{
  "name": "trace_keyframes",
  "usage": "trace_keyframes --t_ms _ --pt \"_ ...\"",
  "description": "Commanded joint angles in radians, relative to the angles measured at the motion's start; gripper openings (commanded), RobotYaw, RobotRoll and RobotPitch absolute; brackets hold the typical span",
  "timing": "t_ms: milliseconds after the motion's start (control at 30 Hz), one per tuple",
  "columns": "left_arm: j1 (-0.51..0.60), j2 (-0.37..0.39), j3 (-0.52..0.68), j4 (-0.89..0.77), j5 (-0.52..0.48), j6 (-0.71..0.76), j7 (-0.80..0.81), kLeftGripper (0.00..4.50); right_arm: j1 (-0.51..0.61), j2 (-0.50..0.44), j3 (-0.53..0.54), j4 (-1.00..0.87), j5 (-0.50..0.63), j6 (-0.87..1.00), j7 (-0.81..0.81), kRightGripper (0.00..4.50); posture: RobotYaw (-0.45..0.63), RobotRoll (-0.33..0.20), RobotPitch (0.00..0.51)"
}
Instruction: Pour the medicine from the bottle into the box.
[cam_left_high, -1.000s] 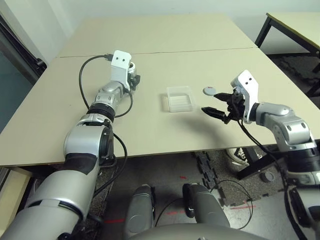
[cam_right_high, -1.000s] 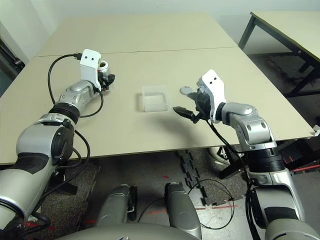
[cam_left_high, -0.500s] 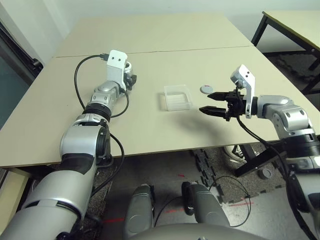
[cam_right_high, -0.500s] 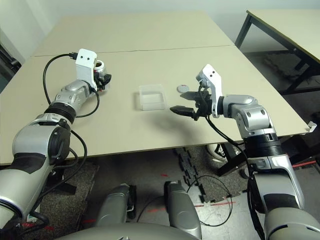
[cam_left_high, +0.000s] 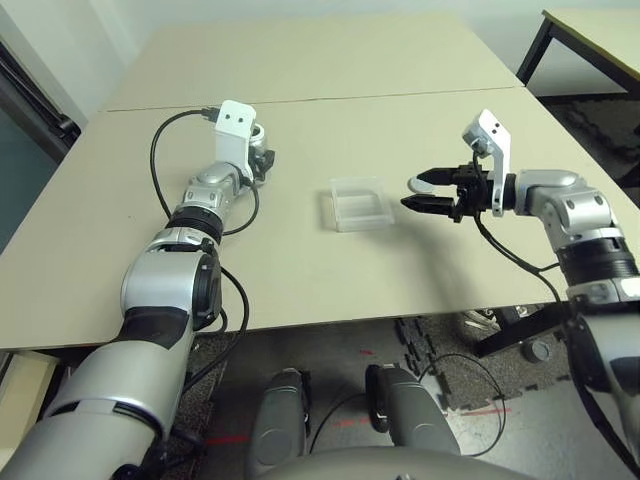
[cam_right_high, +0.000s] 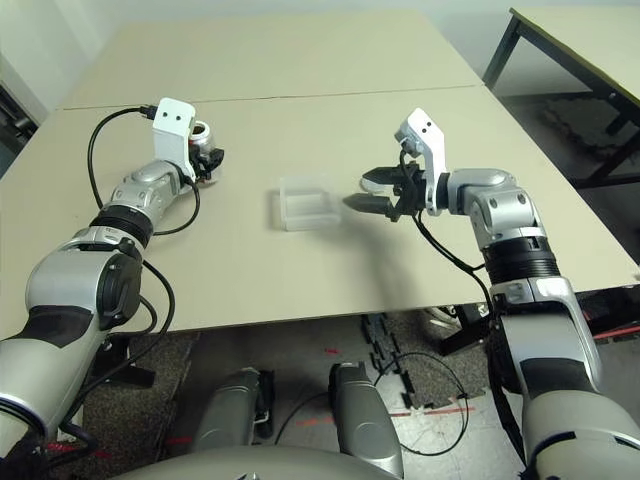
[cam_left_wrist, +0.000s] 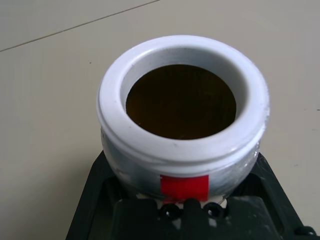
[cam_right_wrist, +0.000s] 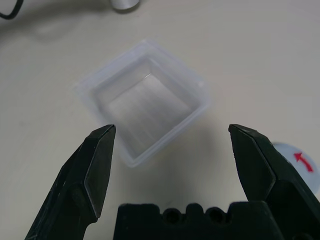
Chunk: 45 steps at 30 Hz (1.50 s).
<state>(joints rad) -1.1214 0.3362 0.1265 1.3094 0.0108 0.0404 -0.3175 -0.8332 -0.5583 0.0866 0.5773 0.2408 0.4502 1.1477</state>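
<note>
The bottle (cam_left_wrist: 185, 130) is grey-white with a red stripe. It stands upright with its mouth uncovered, and its inside looks dark. My left gripper (cam_left_high: 262, 158) is shut on it at the table's left side. The box (cam_left_high: 360, 203) is a clear shallow tray lying flat at the table's middle, well to the right of the bottle; it looks empty in the right wrist view, where the box (cam_right_wrist: 145, 100) sits just beyond the fingertips. My right gripper (cam_left_high: 410, 193) hovers open just off the box's right edge, pointing at it, with nothing between its fingers.
A flat round cap (cam_right_wrist: 296, 156) with a red arrow lies on the table beside my right gripper. A seam (cam_left_high: 400, 96) crosses the table behind both arms. A second table (cam_left_high: 600, 40) stands at the far right. The floor lies below the near edge.
My right gripper has shifted and turned only a little beside the box's right side, staying open. The left arm and bottle have not moved.
</note>
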Motion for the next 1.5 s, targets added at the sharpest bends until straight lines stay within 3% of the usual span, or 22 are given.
trace_keyframes --t_ms 33,200,700,1200,1500 --pt "0.016 0.013 -0.004 -0.008 0.011 -0.005 -0.008 2.56 0.001 0.011 -0.021 -0.039 0.019 0.020 -0.007 4.50 0.02 0.000 0.100" --pt "0.014 0.021 -0.007 -0.009 0.013 -0.008 -0.012 2.56 0.065 -0.005 -0.052 -0.116 0.048 0.075 -0.015 4.50 0.00 0.000 0.100" --pt "0.004 -0.001 -0.017 -0.008 0.015 -0.013 -0.014 2.56 0.000 0.022 -0.048 0.043 -0.009 -0.055 -0.034 4.50 -0.01 0.000 0.104" --pt "0.002 0.015 -0.027 -0.007 0.024 -0.016 -0.020 2.56 -0.021 0.026 -0.048 0.089 -0.033 -0.079 -0.012 4.50 -0.01 0.000 0.106" --pt "-0.034 0.032 -0.062 0.001 0.065 -0.032 -0.034 2.56 0.009 -0.030 0.028 -0.015 -0.059 0.029 0.083 4.50 -0.02 0.000 0.115"
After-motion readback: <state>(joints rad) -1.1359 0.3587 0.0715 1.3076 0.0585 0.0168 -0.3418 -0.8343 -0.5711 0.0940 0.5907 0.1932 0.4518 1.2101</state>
